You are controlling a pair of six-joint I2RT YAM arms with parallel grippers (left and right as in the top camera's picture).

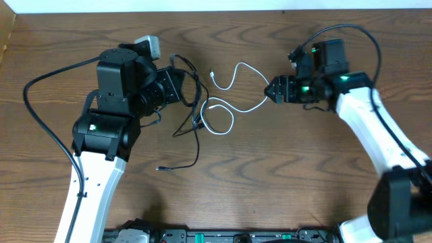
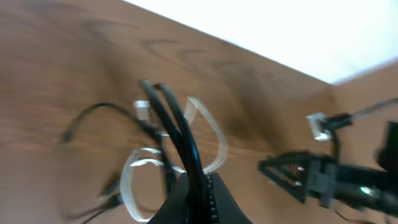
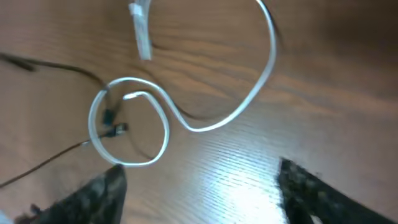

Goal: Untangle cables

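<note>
Because both cords are thin, light and limp, they will likely drape and slide rather than keep a shape, and a pull on one may drag the other wherever they cross. The black cable [image 2: 180, 127] comes up as a doubled strand out of the left gripper [image 2: 196, 186], which is pinched shut on it. The white cable [image 3: 272, 46] lies flat near the middle of the grained wooden table [image 1: 304, 189], a smooth, glossy cord curled into a loop that the black one crosses. The right gripper [image 3: 200, 168] hangs above it, jaws spread and holding nothing. The best hold is probably a free stretch beside a plug, clear of the crossing.
</note>
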